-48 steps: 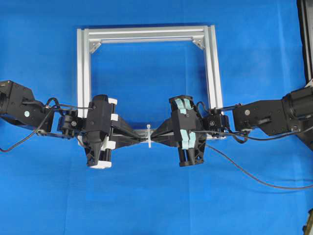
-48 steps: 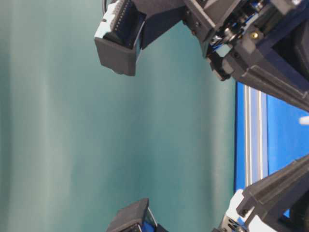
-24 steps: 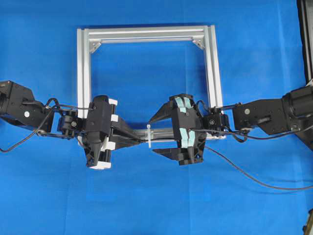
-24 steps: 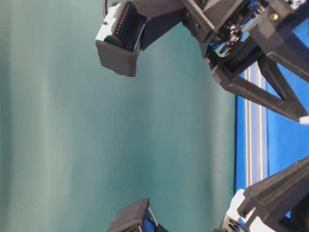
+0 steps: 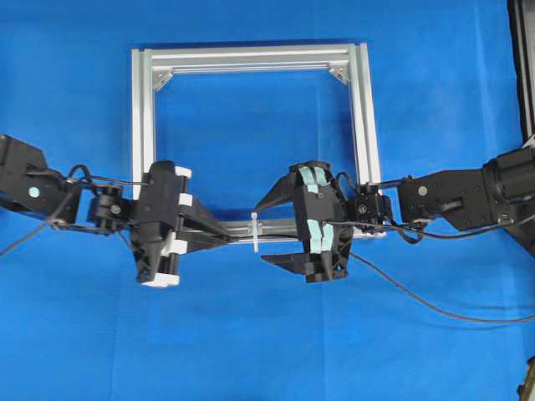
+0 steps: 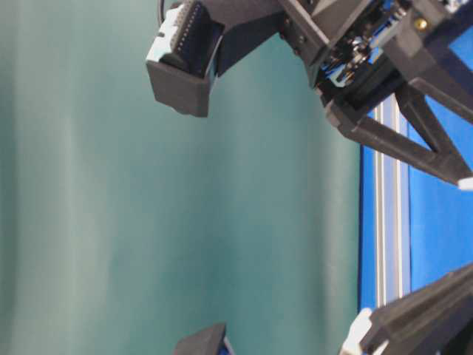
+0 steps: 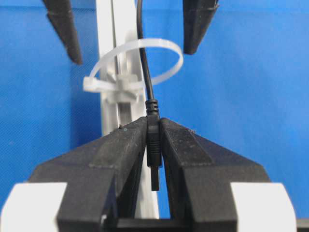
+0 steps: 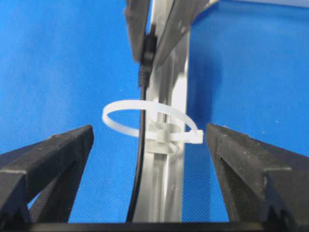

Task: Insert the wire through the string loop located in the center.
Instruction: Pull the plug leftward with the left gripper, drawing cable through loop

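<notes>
The white string loop [image 5: 254,227] stands on the near bar of the silver frame [image 5: 251,58]. The black wire [image 7: 144,63] runs through the loop [image 7: 166,58]. My left gripper [image 7: 153,122] is shut on the wire's plug [image 7: 153,145], just left of the loop in the overhead view [image 5: 233,240]. My right gripper [image 5: 258,233] is open, with its fingers above and below the bar on either side of the loop. In the right wrist view [image 8: 149,129] the wire [image 8: 139,164] passes between its spread fingers untouched, and through the loop [image 8: 125,108].
The wire trails off [image 5: 418,301] to the lower right over the blue cloth. The frame's side bars [image 5: 365,142] stand behind both arms. A dark structure [image 5: 522,67] lines the right edge. The table-level view shows arm parts [image 6: 414,140] and a bar of the frame.
My right gripper was shut at the loop a second ago and has opened. My left gripper has since moved left, drawing the plug and wire further through the loop.
</notes>
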Available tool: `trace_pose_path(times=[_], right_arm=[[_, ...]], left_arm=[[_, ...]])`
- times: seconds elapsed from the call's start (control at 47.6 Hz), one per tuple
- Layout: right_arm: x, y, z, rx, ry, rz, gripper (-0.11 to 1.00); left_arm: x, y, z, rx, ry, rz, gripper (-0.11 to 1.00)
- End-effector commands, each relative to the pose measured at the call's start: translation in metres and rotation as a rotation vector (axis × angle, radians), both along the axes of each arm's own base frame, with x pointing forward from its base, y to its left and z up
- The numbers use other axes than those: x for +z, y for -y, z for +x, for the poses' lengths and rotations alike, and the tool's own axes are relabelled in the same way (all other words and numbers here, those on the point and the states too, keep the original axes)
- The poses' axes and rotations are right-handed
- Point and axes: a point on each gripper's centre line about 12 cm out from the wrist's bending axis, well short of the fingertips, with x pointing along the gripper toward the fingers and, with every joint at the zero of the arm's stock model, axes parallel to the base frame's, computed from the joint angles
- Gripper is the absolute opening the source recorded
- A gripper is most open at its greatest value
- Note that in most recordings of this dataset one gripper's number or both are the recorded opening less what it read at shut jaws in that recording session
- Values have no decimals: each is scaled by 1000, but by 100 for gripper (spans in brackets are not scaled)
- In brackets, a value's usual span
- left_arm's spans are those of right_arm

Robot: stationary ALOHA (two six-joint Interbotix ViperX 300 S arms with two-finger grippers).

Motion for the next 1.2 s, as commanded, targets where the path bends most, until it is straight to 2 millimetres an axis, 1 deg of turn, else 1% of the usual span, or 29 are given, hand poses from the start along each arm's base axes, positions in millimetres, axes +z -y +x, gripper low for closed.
trace_pose_path(times=[0.0, 0.105, 0.357, 0.442, 0.715, 0.904, 1.009, 1.177], right_arm=[[8, -2, 3, 3, 26, 4, 89], [8, -2, 2, 5, 21, 3, 89], [11, -6, 1, 15, 18, 5, 89], [13, -8, 1, 21, 18, 4, 89], [12, -11, 0, 25, -5, 5, 89], [14, -11, 0, 24, -6, 8, 88], [14, -11, 0, 25, -6, 8, 89], [14, -11, 0, 25, -6, 8, 88]], left_arm=[[15, 0, -6, -1, 42, -9, 9], [17, -3, -19, -1, 37, -10, 9], [18, -8, -56, 7, 23, -29, 9], [18, -9, -70, 5, 20, -36, 9], [21, -8, -106, -11, -7, -69, 9], [21, -11, -123, 1, -17, -92, 9], [22, -12, -127, -2, -14, -91, 9], [21, -12, -126, -10, -19, -77, 9]])
